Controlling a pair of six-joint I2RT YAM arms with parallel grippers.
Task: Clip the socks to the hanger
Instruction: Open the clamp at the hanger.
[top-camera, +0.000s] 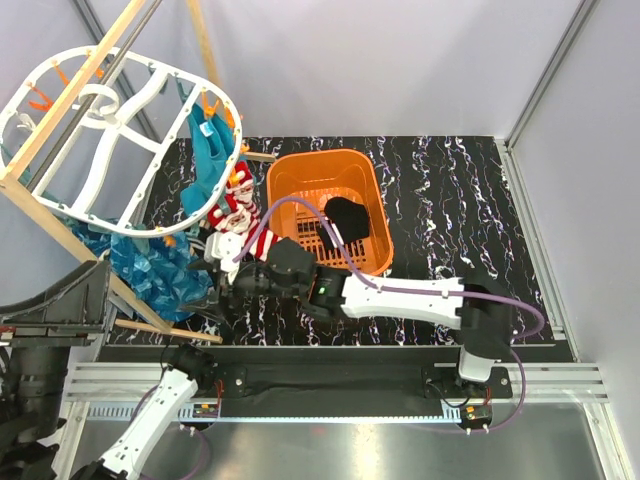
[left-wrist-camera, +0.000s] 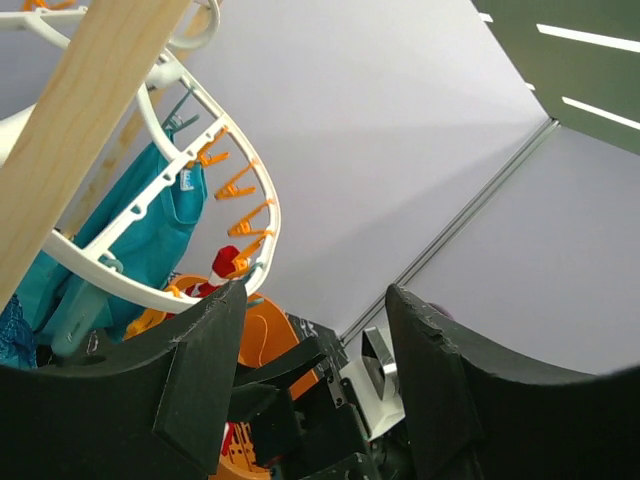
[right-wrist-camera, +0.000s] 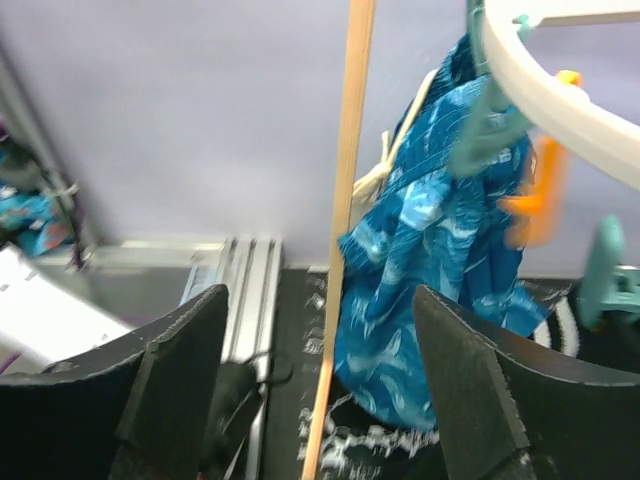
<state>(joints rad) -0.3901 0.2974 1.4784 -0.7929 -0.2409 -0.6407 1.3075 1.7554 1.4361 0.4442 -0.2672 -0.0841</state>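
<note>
Socks: a striped red-and-white bunch (top-camera: 240, 200) hangs at the right edge of the hanger (top-camera: 130, 232), just beside the teal cloths (top-camera: 205, 160). Whether a peg actually bites each one cannot be told from above.
Sock in basket: one black piece (top-camera: 347, 215) lies inside the orange basket (top-camera: 290, 165) on the surface (top-camera: 450, 200), apart from the hanger. It looks like a sock not yet hung.
Hanger: it hangs tilted on the wooden frame at the left, above the surface. Several orange pegs (left-wrist-camera: 238, 185) along its rim carry nothing in the left wrist view.
Progress: judged partly done. Some socks are up at the rim, and at least the piece in the basket is left to fetch and clip.
Right gripper (right-wrist-camera: 320, 300): it is reached across to the left, near the low end of the striped socks. Its fingers are spread wide with nothing between them, and beyond them stand a wooden pole (right-wrist-camera: 350, 200) and the blue cloth.
Left gripper (left-wrist-camera: 315, 295): it points up from below the rim with its fingers wide apart and empty, touching nothing that shows.
Next: by my reading, one arm has to go to the basket for the black piece while a free peg on the rim is kept within reach.
</note>
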